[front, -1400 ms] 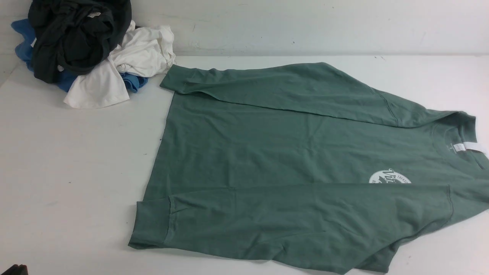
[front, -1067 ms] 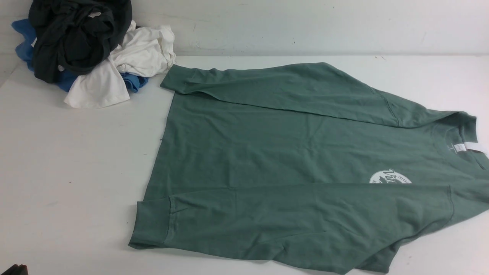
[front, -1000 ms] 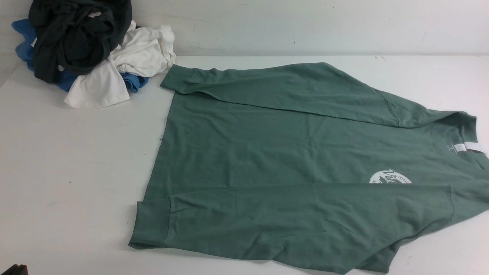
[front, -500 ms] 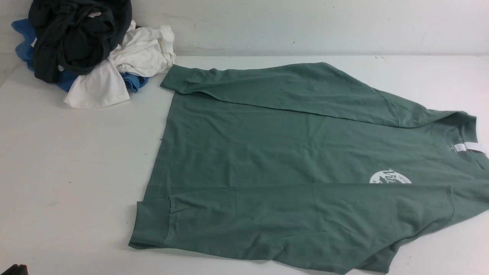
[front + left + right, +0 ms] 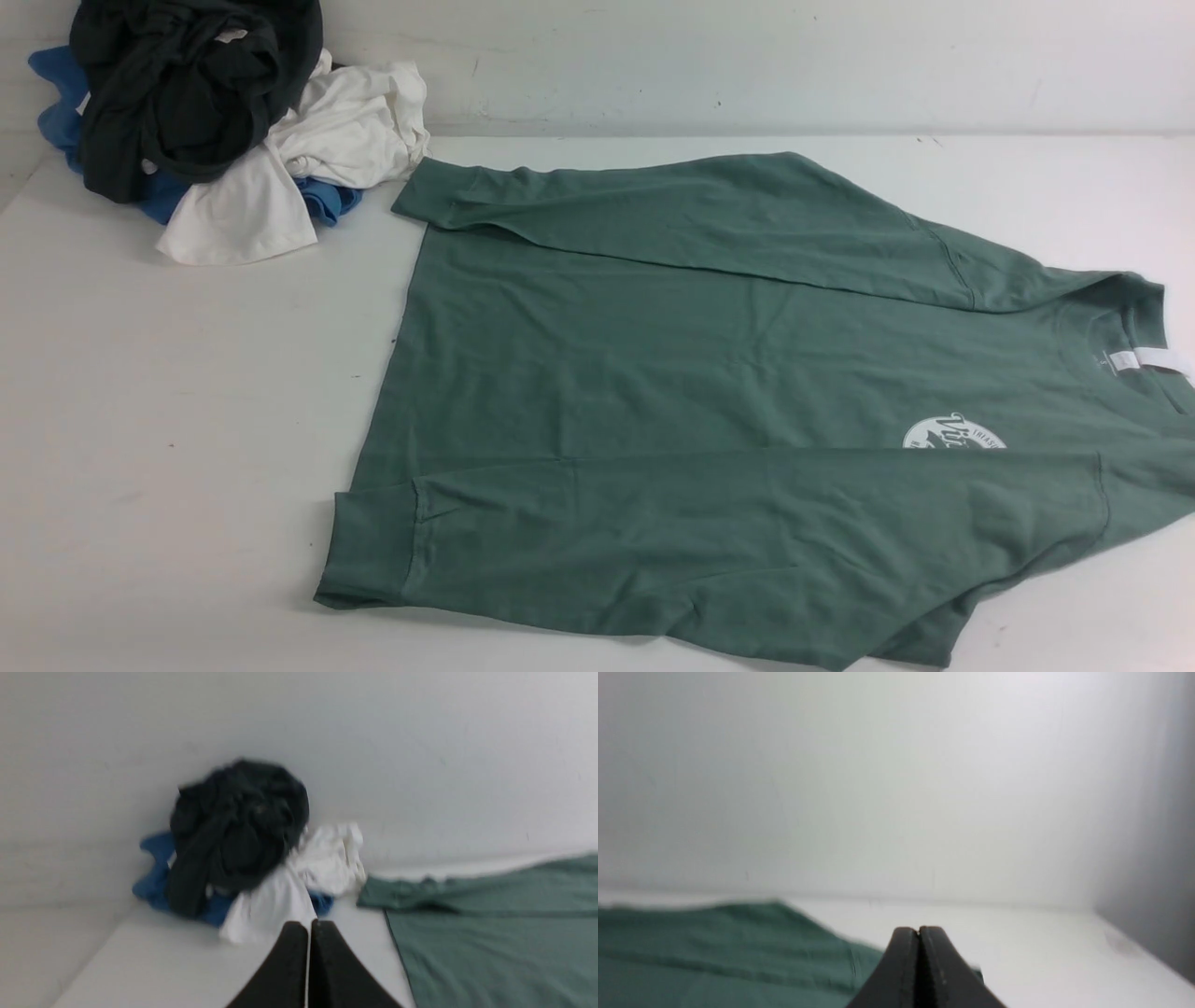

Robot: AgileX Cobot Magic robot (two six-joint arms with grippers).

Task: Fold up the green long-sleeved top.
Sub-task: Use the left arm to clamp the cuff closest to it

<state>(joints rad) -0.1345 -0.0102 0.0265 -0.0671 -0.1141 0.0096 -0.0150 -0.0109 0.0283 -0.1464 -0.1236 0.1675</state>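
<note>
Across the middle and right half of the surface (image 5: pixel 187 420) the green long-sleeved top (image 5: pixel 709 373) lies flat, chest up. Its long axis runs from left to right, with the hem (image 5: pixel 403 355) toward the left edge and the ribbed collar (image 5: pixel 1144 303) near the right edge. Both sleeves are laid in along the body, the far sleeve (image 5: pixel 700 215) and the near sleeve (image 5: pixel 747 541), cuffs pointing toward the hem. The near sleeve covers the lower part of the white round logo (image 5: pixel 952 434), and a white neck label (image 5: pixel 1134 359) shows inside the collar. The cloth is a muted sage, mostly smooth with faint creases.

Neither arm shows in the front view. The left tool (image 5: pixel 308 933) is fully closed on nothing and looks toward the pile of other clothes (image 5: pixel 205 112) in the far left corner, with the hem end beside it. The right tool (image 5: pixel 919 938) is likewise closed and empty, and faces the collar end. By my judgement the left arm is nearer the hem and the right nearer the collar.
</note>
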